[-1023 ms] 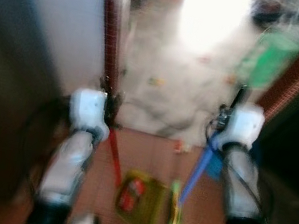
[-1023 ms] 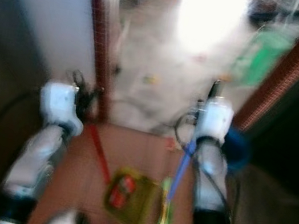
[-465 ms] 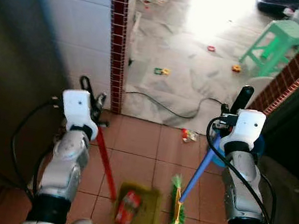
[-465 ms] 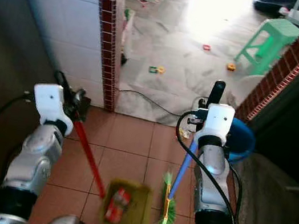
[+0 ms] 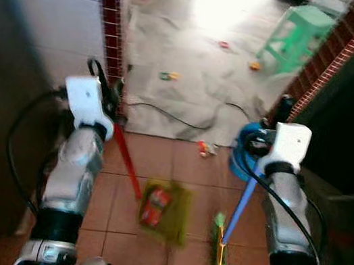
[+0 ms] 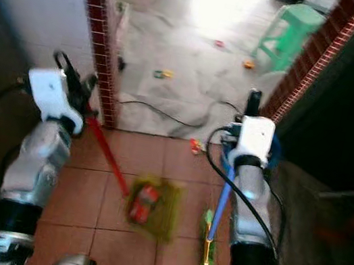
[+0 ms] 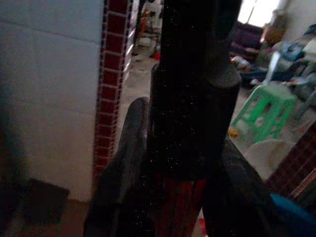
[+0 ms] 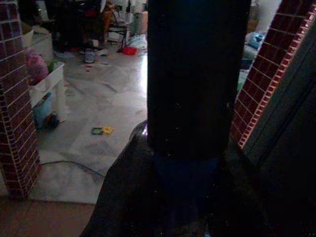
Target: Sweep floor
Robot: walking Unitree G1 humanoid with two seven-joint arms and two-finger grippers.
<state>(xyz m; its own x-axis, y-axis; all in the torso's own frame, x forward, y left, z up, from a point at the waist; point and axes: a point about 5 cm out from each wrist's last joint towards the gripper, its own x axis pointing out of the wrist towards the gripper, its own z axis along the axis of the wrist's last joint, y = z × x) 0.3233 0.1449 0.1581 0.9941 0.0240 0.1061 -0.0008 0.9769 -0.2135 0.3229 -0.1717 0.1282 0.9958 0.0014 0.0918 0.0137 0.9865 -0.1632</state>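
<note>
Standing on terracotta floor tiles at a doorway, with the pale marble floor of the next room ahead. Left gripper closed round the black grip of a red-handled olive-green dustpan — fingers clamped either side of the handle in the left wrist view. Right gripper closed the same way round the top of a blue-handled broom with green bristles, its head resting on the tiles just right of the pan.

Inside the pan, a red crumpled wrapper, apparently already collected. Beyond it, close to the edge where tile meets marble, a small red-and-white scrap. Farther out on the marble: a green-and-yellow piece, a red bit and a yellow bit near a green plastic stool. Black cable trailing across the marble near the threshold; blue round basin by the brick-tiled door post on the right.

Step in hand, judging by the layout: lifting the loaded dustpan toward the blue basin to empty it. Next move likely calls for bringing the raised pan over to the basin and tipping the wrapper in — while keeping clear of the cable.
</note>
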